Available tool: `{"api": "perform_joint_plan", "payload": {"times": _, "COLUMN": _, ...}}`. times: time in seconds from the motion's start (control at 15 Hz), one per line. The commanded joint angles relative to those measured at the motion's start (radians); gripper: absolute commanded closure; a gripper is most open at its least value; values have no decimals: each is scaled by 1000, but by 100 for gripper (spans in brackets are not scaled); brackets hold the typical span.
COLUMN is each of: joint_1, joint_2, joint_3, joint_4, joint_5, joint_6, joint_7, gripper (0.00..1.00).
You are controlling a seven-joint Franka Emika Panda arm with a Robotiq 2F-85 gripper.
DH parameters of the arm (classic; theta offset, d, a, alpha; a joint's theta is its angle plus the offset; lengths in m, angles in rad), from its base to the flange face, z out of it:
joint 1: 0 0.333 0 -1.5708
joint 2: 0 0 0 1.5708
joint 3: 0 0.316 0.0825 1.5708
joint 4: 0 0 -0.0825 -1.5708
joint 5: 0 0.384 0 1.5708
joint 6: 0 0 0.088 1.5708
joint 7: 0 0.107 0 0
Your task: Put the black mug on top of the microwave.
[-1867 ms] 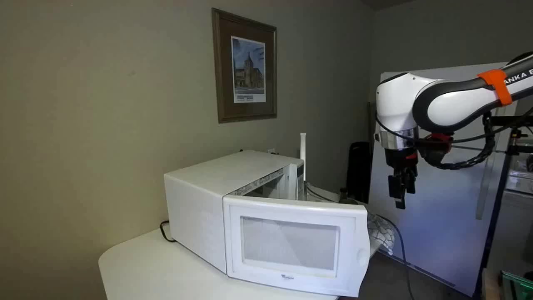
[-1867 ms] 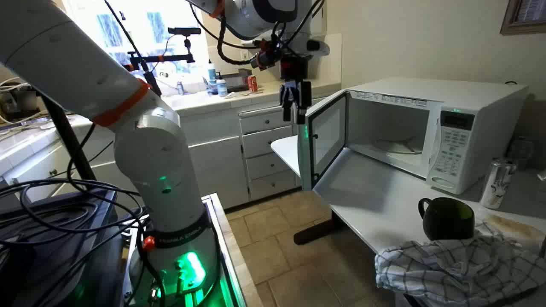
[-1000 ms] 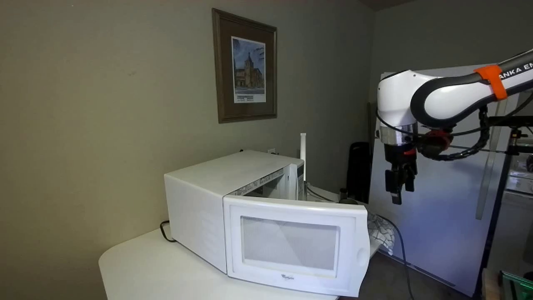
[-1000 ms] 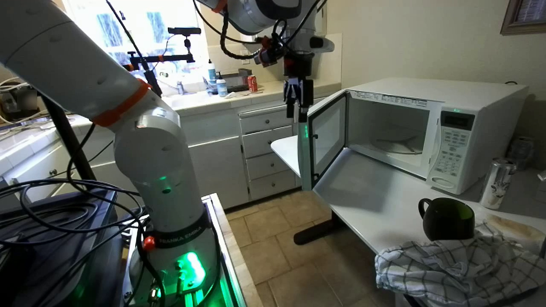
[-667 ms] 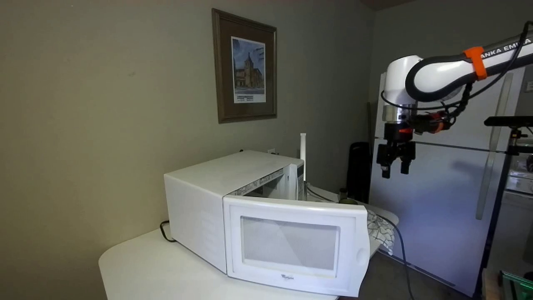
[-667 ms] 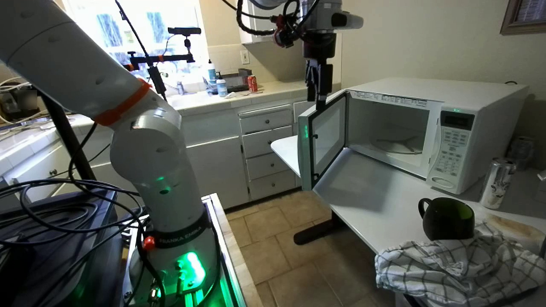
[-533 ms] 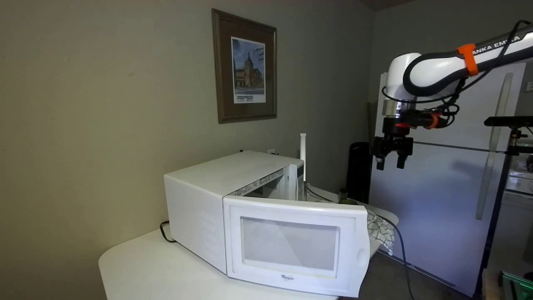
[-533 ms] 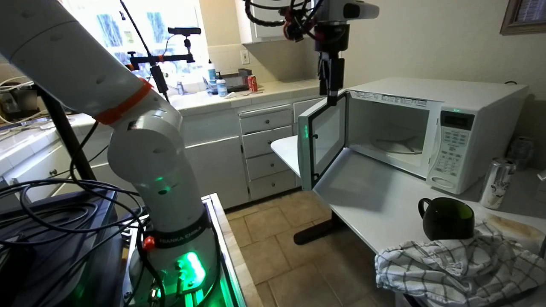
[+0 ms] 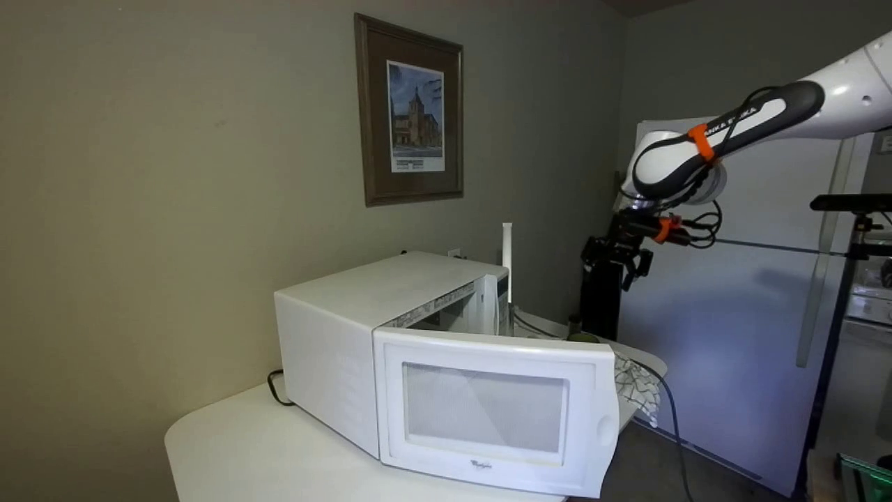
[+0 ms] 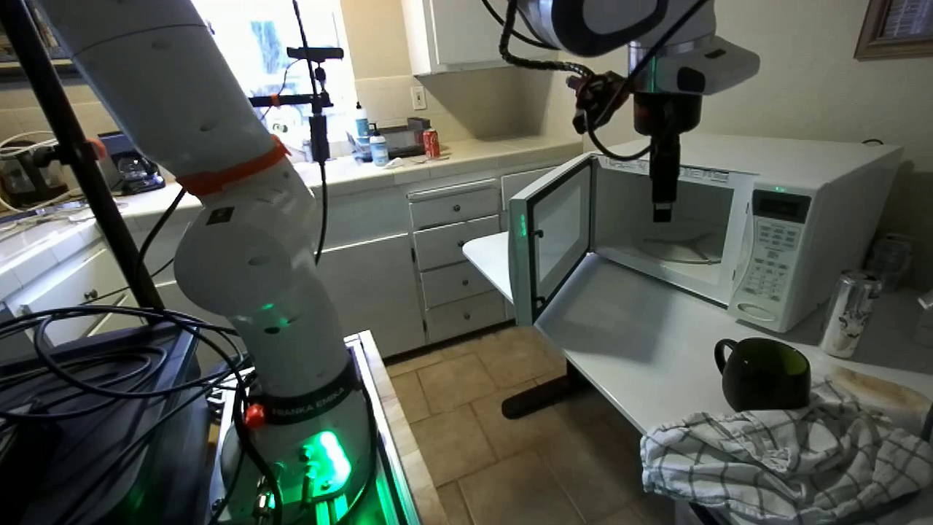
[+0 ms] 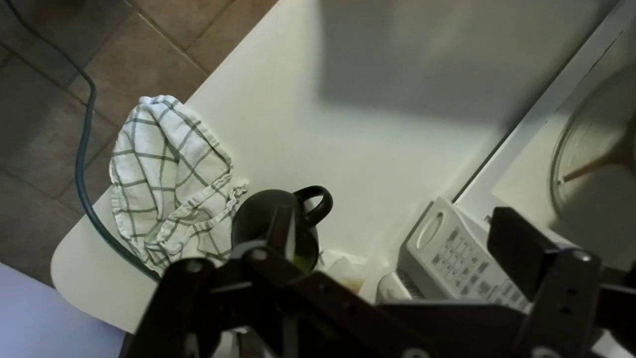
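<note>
White counter [image 10: 619, 343], smooth, w/ a rounded corner; dk. shadow [image 11: 397, 74] lies across the stretch in front of the microwave [image 10: 742, 240]. Microwave sits on it nr a plain beige wall [image 9: 174, 174], door [image 9: 498, 408] wide open. Black mug [image 10: 765, 375], green inside, stands upright on same counter, nr the edge, handle turned away from the checked cloth [image 10: 780, 459] bunched right beside it; cloth droops partly over the edge. Silver can [image 10: 851, 313] stands just beside the control panel [image 10: 776, 240] end. Clear item [image 10: 891, 259] past the can: too dim to name. Blue-green cord [image 11: 84, 154] crosses the rounded corner in wrist view.

Tool [image 11: 392, 214] hangs in midair, well apart from the mug, its 2 fingers spread wide w/ counter & a bit of panel visible btwn them.

Rm: in an exterior view, framed pic [image 9: 416, 115] of a bldg w/ a spire on the wall, tall white fridge [image 9: 725, 362] beyond the tool. In an exterior view, bright window [image 10: 240, 44], tiled worktop [image 10: 488, 151] carrying 2 blue bottles [image 10: 378, 151] & 1 red can [image 10: 431, 144], white cupboards [image 10: 368, 292] & 4 stacked drawers [image 10: 441, 281] below, tan tile floor [image 10: 466, 408].
</note>
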Motion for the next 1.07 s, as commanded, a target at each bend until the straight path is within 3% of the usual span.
{"api": "perform_joint_plan", "payload": {"times": 0.0, "joint_1": 0, "joint_2": 30, "joint_3": -13, "joint_4": 7, "joint_5": 17, "joint_6": 7, "joint_7": 18, "gripper": 0}}
{"api": "perform_joint_plan", "payload": {"times": 0.2, "joint_1": -1, "joint_2": 73, "joint_3": -27, "joint_4": 23, "joint_5": 47, "joint_6": 7, "joint_7": 33, "gripper": 0}}
{"api": "perform_joint_plan", "payload": {"times": 0.27, "joint_1": -2, "joint_2": 94, "joint_3": -12, "joint_4": 49, "joint_5": 59, "joint_6": 16, "joint_7": 154, "gripper": 0}}
{"api": "perform_joint_plan", "payload": {"times": 0.4, "joint_1": 2, "joint_2": 146, "joint_3": -9, "joint_4": 87, "joint_5": 90, "joint_6": 45, "joint_7": 248, "gripper": 0}}
{"api": "perform_joint_plan", "payload": {"times": 1.0, "joint_1": 31, "joint_2": 476, "joint_3": -42, "joint_4": 226, "joint_5": 168, "joint_6": 350, "joint_7": 603, "gripper": 0}}
